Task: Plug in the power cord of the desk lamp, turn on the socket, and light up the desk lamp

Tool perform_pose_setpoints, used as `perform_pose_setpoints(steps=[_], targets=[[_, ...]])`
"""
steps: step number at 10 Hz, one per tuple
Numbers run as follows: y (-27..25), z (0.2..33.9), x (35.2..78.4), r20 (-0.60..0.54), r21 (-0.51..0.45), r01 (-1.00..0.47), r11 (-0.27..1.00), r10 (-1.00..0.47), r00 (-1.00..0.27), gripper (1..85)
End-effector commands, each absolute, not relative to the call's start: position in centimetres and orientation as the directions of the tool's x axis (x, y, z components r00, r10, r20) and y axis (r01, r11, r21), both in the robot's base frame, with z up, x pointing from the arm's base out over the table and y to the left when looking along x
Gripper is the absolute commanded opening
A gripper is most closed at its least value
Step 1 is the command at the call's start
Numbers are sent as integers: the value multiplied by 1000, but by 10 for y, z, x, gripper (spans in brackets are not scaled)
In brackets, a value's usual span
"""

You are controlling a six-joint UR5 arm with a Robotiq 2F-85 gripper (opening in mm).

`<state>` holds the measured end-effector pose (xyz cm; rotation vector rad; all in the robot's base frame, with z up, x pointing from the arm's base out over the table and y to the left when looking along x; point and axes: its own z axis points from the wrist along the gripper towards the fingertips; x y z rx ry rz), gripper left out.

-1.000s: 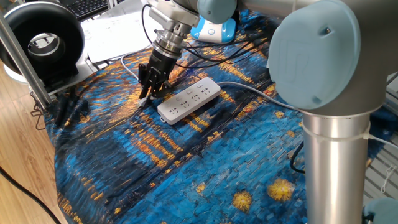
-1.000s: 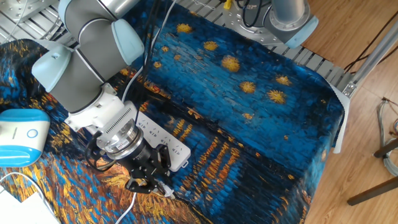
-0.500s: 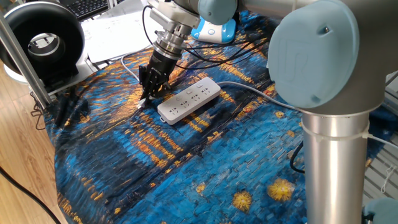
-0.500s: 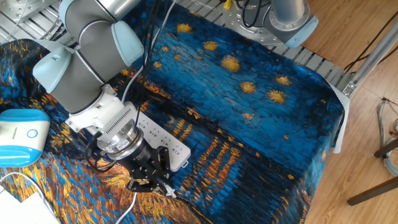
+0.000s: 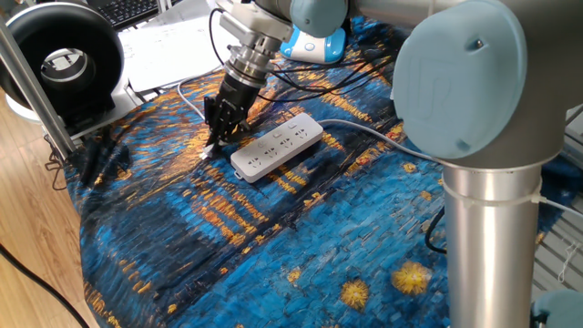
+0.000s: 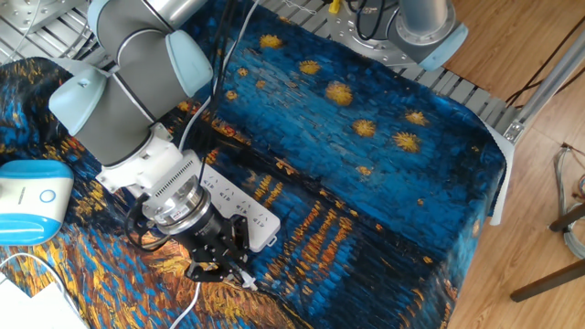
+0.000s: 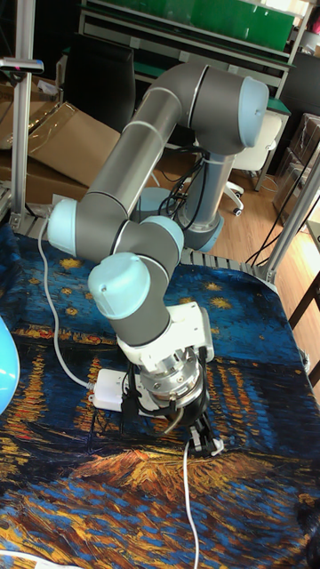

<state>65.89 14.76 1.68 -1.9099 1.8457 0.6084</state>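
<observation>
Comparing against the frames from a second back, I log one small change: the gripper [image 5: 217, 137] has closed its fingers and now sits nearly still at the cloth, just left of the socket [image 5: 276, 145].

- Gripper: left of centre in one fixed view, lower left in the other fixed view [image 6: 219, 265], low centre in the tall view [image 7: 203, 437]. Fingers drawn close around a small white piece at the tip. I take it to be the plug, though I cannot confirm a firm clamp.
- Power cord [image 7: 188, 498]: thin white line running from the fingertips down to the bottom edge of the tall view.
- Socket: white strip, centre-left of one fixed view, outlets all unoccupied as far as I can see. Its end lies just beside the fingers, not touching.
- Desk lamp [image 5: 314, 44]: light-blue base at top centre, well apart from the socket.

My reading: descent finished, pickup of the plug in hand, insertion and switching not yet done.

- Surface: cloth [image 5: 273, 237] printed in swirling blue and orange, draped over the table, with black cables across its upper part.
- Room: black ring-shaped device [image 5: 59, 64] at upper left, wood floor [image 6: 530, 228], metal frame posts, shelving behind in the tall view.
</observation>
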Motion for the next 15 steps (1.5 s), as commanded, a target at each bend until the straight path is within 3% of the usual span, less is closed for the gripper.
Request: perform_pose_setpoints(steps=[1, 3, 5, 8, 13, 15], targets=[[144, 34, 654, -550, 23, -1000, -9, -835, -5, 13], [130, 45, 651, -479, 40, -999, -21, -878, -1, 13], [110, 62, 624, -376, 141, -990, 10, -924, -63, 13], [53, 69, 606, -116, 125, -987, 105, -986, -119, 13], [10, 76, 593, 19, 99, -974, 202, -979, -201, 13], [19, 75, 585, -14, 133, -975, 176, -984, -179, 13]])
